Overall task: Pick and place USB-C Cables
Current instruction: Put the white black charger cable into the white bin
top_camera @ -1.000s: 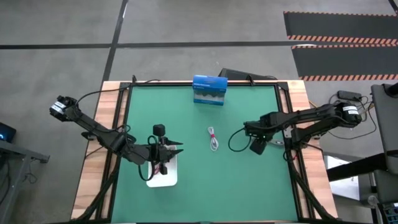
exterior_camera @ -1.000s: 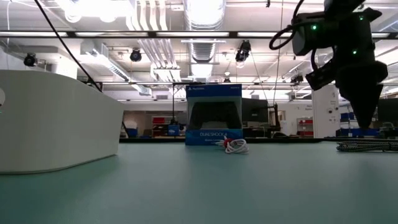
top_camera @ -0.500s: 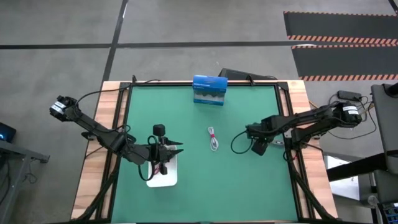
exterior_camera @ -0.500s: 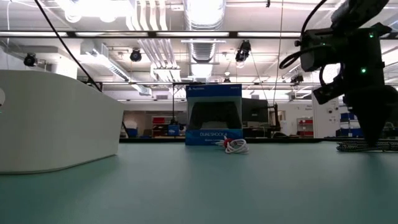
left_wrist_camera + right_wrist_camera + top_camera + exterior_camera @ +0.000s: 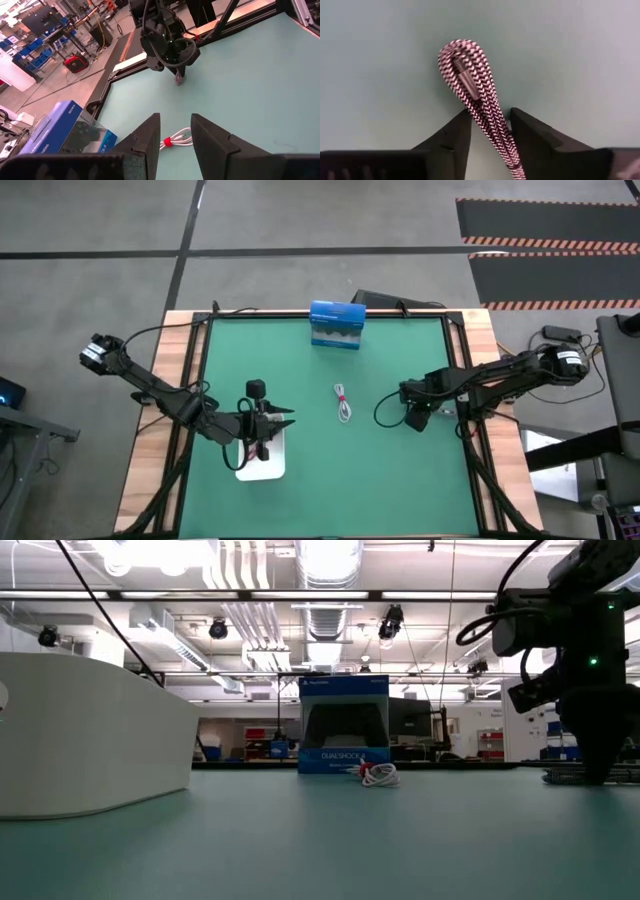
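Down at the right side of the green worktop (image 5: 330, 470), the right claw (image 5: 490, 131) points at the surface with its fingers slightly apart, straddling a braided pink-and-black cable (image 5: 476, 96) that lies flat between them. Near the worktop's middle lies a white cable (image 5: 344, 402) tied with a red band, in front of the blue box (image 5: 337, 325). The left claw (image 5: 283, 418) hovers over the white tray (image 5: 264, 470), fingers narrowly parted and holding nothing.
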Motion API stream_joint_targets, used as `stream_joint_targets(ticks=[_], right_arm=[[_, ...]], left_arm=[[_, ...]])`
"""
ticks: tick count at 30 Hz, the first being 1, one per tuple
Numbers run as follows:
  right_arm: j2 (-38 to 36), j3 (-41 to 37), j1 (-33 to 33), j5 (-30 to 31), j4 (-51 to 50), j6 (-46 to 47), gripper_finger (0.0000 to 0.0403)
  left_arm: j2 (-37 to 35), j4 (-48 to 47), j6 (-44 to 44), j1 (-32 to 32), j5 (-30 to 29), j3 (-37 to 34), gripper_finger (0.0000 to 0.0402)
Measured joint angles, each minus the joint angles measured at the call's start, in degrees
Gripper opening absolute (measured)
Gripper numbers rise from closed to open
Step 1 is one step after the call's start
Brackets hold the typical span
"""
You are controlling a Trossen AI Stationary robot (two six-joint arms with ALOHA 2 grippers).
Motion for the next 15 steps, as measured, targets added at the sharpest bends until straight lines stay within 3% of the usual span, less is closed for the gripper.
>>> stream_joint_targets(ticks=[10, 15], right_arm=[[0.04, -0.09, 0.02, -0.29, 1.26, -0.01, 0.0028], [-0.39, -0.11, 0.02, -0.12, 1.28, 0.00, 0.0018]], left_arm=[[0.00, 0.03, -0.04, 0.00, 0.02, -0.02, 0.0093], [0.00, 0.07, -0.34, 0.01, 0.02, -0.02, 0.0093]])
